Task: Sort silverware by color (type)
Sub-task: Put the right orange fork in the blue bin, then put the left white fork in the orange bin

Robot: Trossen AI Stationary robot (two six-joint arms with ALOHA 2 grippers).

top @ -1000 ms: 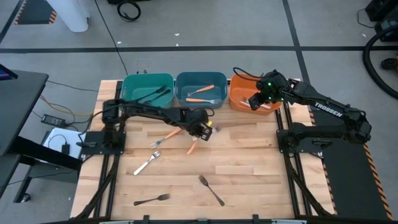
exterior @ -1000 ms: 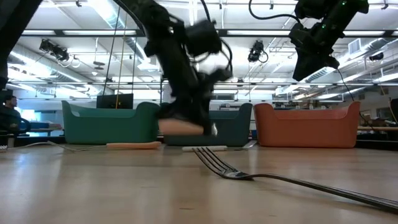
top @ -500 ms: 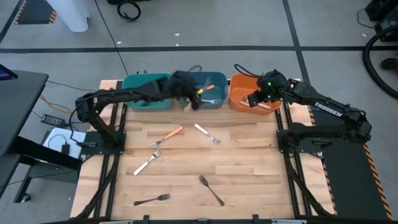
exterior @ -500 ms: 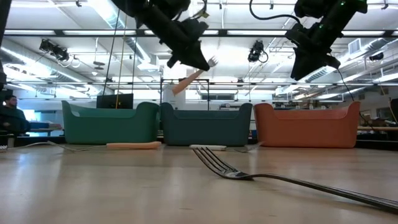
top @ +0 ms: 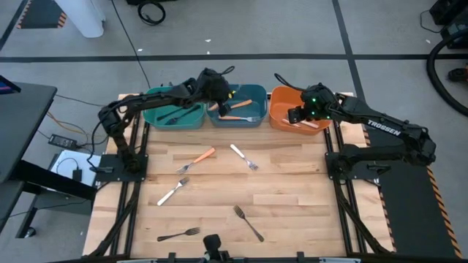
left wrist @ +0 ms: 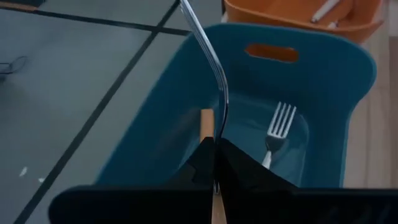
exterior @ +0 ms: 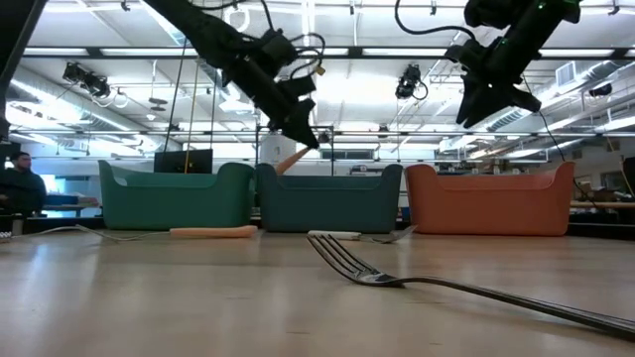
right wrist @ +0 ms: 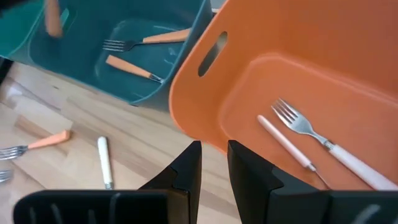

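Observation:
My left gripper (top: 219, 98) hangs over the blue middle bin (top: 235, 96), shut on an orange-handled utensil (exterior: 291, 161). My right gripper (top: 296, 117) waits open above the orange bin (top: 280, 109), nothing between its fingers (right wrist: 193, 165). The blue bin (left wrist: 323, 74) holds a fork (left wrist: 277, 127) and orange-handled pieces (right wrist: 130, 67). A white-handled fork (right wrist: 311, 134) lies in the orange bin. The green bin (top: 157, 97) holds black utensils (top: 175, 113). On the table lie an orange-handled fork (top: 197, 159), a white-handled utensil (top: 241, 155), two silver forks (top: 173, 192) (top: 248, 223) and a black fork (top: 179, 234). My left gripper pinches the utensil between its two fingers, about where the metal shank meets the orange handle. The fingers slant down from the table's left and lie across it. The shank (left wrist: 211, 74) runs on past the fingertips. The handle (exterior: 291, 161) slants down below them, clear of the bin.
The three bins stand side by side along the table's far edge. The loose forks lie spread over the middle and the near part of the wooden table (top: 307, 190). One fork (exterior: 397, 280) lies close to the low camera.
My left gripper has risen from the middle of the table with the orange-handled utensil, swung toward the far edge to a spot above the blue bin, and rolled its wrist. The utensil is lifted clear, its handle now pointing down. The white-handled utensil beneath now shows.

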